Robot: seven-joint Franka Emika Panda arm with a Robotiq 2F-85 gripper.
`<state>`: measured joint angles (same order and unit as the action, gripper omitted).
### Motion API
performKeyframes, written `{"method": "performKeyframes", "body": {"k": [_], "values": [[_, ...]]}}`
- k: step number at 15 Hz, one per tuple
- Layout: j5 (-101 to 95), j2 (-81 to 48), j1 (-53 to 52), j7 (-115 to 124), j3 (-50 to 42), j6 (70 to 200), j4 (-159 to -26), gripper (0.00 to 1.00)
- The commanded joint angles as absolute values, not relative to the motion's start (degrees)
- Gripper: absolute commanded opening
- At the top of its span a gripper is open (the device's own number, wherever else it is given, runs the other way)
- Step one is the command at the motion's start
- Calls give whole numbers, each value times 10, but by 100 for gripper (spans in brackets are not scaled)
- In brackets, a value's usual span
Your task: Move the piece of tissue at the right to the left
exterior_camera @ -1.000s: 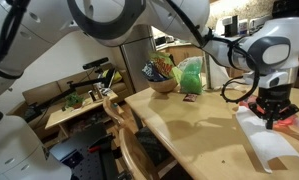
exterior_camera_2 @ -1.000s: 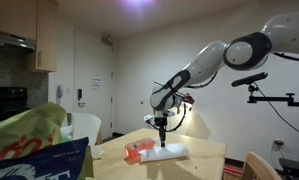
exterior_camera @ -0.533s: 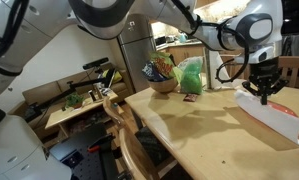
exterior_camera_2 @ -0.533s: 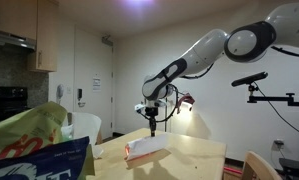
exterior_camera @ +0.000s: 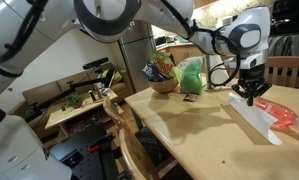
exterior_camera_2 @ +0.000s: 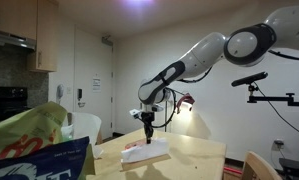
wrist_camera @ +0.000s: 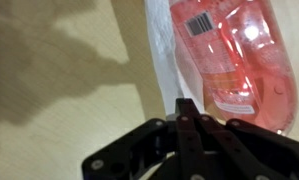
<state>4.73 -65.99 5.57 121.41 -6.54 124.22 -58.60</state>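
The piece of tissue (exterior_camera: 251, 116) is a long white sheet sloping up from the wooden table (exterior_camera: 189, 135). A pink translucent plastic pack (exterior_camera: 281, 115) rests beside it. In the wrist view the tissue (wrist_camera: 161, 45) runs up the frame beside the pack (wrist_camera: 231, 55), which has a barcode. My gripper (exterior_camera: 253, 98) points straight down at the tissue's near end, jaws shut, pinching the sheet's edge (wrist_camera: 186, 106). In an exterior view the gripper (exterior_camera_2: 149, 140) stands over the tissue (exterior_camera_2: 151, 158), with the pack (exterior_camera_2: 136, 147) just beside it.
A bowl of snack packets (exterior_camera: 161, 78) and a green bag (exterior_camera: 190, 75) stand at the table's back. A wooden chair (exterior_camera: 123, 128) is at its edge. A crisp bag (exterior_camera_2: 34, 150) fills one view's foreground. A camera arm (exterior_camera_2: 264, 97) stands beyond the table.
The gripper has travelled leftward in both exterior views and lifted. The tissue has moved with it.
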Motion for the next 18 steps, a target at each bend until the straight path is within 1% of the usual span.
{"method": "performKeyframes", "body": {"k": [1, 9, 18], "values": [[63, -686, 61, 1166, -49, 1217, -558, 0], [86, -713, 87, 1152, -46, 1232, -599, 0], [96, -688, 148, 1201, -67, 1261, -687, 0]]}}
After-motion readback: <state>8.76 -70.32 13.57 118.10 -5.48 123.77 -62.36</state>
